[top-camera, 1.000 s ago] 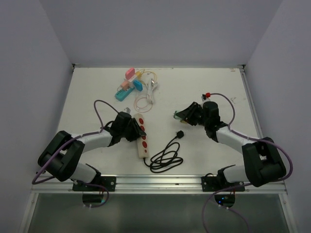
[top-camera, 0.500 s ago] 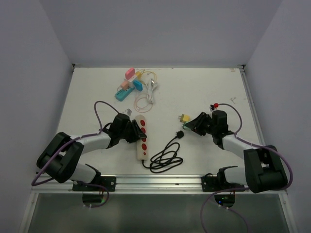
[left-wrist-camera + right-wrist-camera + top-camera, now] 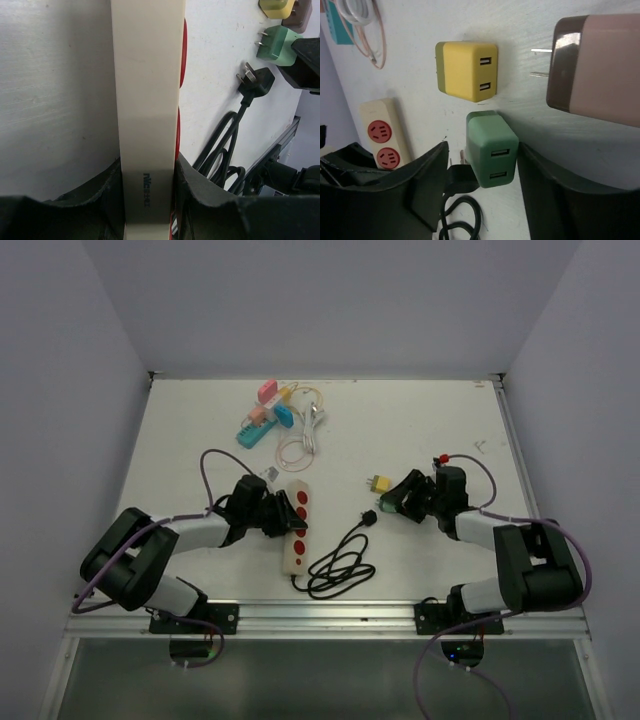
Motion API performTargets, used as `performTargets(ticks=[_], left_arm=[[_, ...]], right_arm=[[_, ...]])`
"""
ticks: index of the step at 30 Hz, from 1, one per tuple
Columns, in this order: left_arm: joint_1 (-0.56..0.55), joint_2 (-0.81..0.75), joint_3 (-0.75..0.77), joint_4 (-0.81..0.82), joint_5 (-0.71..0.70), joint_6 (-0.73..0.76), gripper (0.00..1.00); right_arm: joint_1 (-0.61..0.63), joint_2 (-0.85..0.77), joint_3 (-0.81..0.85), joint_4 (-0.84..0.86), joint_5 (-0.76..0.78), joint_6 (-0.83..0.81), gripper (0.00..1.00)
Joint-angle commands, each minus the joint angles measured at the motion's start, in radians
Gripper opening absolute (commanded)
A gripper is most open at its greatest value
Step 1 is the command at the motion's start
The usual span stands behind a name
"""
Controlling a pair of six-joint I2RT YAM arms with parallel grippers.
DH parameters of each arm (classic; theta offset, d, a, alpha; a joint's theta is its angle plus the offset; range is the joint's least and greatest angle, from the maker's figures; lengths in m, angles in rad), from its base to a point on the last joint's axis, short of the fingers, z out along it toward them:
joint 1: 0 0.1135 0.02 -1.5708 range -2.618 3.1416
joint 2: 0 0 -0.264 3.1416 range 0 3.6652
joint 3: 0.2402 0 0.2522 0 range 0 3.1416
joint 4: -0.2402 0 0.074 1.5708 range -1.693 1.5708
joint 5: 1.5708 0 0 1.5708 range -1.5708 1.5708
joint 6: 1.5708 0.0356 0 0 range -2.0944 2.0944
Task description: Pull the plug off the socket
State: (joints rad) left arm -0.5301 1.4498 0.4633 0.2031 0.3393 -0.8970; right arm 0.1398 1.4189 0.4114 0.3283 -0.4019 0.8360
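A white power strip [image 3: 294,527] with red sockets lies near the left of the table; no plug shows in its sockets. My left gripper [image 3: 272,517] is shut on its sides, seen up close in the left wrist view [image 3: 147,100]. A green USB plug adapter [image 3: 492,149] lies on the table between the spread fingers of my right gripper [image 3: 481,148], against the right finger and apart from the left one. It also shows in the left wrist view [image 3: 277,42]. My right gripper [image 3: 390,499] sits low, right of the strip.
A yellow adapter [image 3: 467,70] and a pink-and-brown adapter [image 3: 595,70] lie beside the green one. A loose black plug [image 3: 369,517] with coiled cord [image 3: 340,565] lies between the arms. Coloured pieces [image 3: 262,415] and a white cable [image 3: 312,430] lie at the back.
My right gripper came down from a raised pose and drew back to the right; the green adapter now lies on the table. The strip's far end swung slightly right in my left gripper.
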Motion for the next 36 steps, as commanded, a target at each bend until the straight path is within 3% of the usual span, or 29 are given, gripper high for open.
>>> performTargets(ticks=[1, 3, 6, 7, 8, 10, 11, 14, 23, 29, 32, 36], left_arm=[[-0.001, 0.032, -0.017, -0.013, 0.044, 0.073, 0.2], [-0.001, 0.041, -0.018, -0.008, 0.049, 0.076, 0.32], [-0.001, 0.047, -0.014, -0.013, 0.053, 0.081, 0.51], [-0.001, 0.049, -0.011, -0.017, 0.053, 0.087, 0.53], [-0.001, 0.049, -0.002, -0.034, 0.05, 0.092, 0.63], [-0.001, 0.043, 0.011, -0.063, 0.043, 0.115, 0.72], [-0.001, 0.029, 0.024, -0.097, 0.026, 0.124, 0.84], [-0.001, -0.002, 0.063, -0.19, -0.037, 0.167, 0.99], [-0.001, -0.166, 0.222, -0.546, -0.325, 0.32, 0.99], [-0.056, -0.241, 0.299, -0.628, -0.37, 0.429, 0.99], [-0.197, -0.235, 0.346, -0.646, -0.456, 0.467, 1.0], [-0.48, -0.143, 0.432, -0.66, -0.546, 0.498, 1.0]], right_arm=[[-0.006, -0.072, 0.049, -0.107, 0.069, -0.066, 0.63], [-0.006, -0.144, 0.07, -0.173, 0.135, -0.112, 0.77], [-0.005, -0.234, 0.096, -0.288, 0.21, -0.156, 0.88], [-0.006, -0.254, 0.099, -0.325, 0.219, -0.164, 0.89], [-0.005, -0.273, 0.107, -0.359, 0.225, -0.173, 0.9], [-0.002, -0.325, 0.109, -0.405, 0.218, -0.186, 0.91], [0.0, -0.342, 0.104, -0.416, 0.218, -0.195, 0.91], [0.003, -0.412, 0.092, -0.474, 0.216, -0.224, 0.92], [0.003, -0.667, 0.131, -0.713, 0.202, -0.3, 0.93], [0.003, -0.782, 0.21, -0.86, 0.207, -0.322, 0.93], [0.003, -0.834, 0.23, -0.897, 0.189, -0.316, 0.93], [0.003, -0.87, 0.251, -0.925, 0.173, -0.308, 0.93]])
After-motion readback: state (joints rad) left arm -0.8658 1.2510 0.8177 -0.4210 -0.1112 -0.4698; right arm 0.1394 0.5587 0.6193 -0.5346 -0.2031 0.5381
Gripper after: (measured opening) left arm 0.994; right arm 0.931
